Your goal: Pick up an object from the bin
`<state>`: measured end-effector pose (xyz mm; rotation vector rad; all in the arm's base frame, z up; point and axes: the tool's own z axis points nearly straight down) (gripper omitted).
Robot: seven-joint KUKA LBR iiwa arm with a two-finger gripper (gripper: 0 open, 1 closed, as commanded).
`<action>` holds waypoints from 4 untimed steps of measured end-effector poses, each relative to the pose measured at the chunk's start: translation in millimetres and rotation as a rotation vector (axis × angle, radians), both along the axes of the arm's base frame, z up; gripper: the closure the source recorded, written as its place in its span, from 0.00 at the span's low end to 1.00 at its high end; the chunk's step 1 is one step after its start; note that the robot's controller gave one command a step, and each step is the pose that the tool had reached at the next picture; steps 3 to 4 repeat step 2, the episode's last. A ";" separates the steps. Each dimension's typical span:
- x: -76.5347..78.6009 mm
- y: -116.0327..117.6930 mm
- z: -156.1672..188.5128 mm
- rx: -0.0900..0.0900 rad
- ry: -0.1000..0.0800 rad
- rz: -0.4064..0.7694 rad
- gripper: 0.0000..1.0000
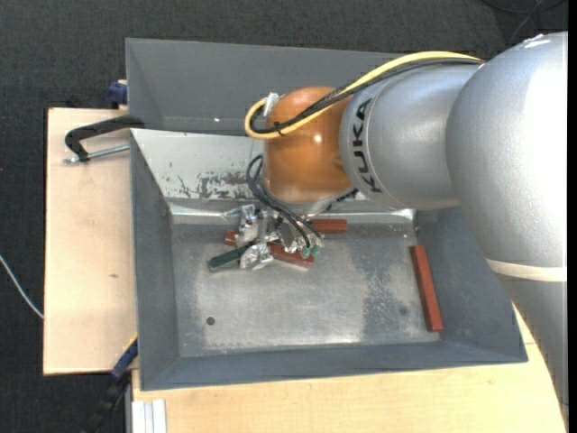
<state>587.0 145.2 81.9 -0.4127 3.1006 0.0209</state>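
Arm: is reaching in from 3 o'clock, its orange wrist cover (pixel 302 147) hanging over the back part of the bin (pixel 297 318).
Gripper (pixel 261 242): is sitting low at about 11 o'clock on the bin floor, in among a small heap of things; whether it is spread or closed, I cannot tell.
Nearest things: a dark green stick (pixel 225 261) is lying at its 8 o'clock, a red-brown piece (pixel 290 258) at its 4 o'clock, and a short red-brown bar (pixel 331 226) at its 2 o'clock.
Apart: a long red-brown bar (pixel 426 287) is lying well away at 3 o'clock on the floor, along the right wall.
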 end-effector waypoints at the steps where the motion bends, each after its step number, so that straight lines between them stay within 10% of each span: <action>1: 0.0 0.1 0.1 0.000 0.000 0.000 1.00; 2: -19.9 10.2 201.3 -0.013 0.008 -0.018 1.00; 4: -19.9 10.2 201.3 -0.013 0.008 -0.018 1.00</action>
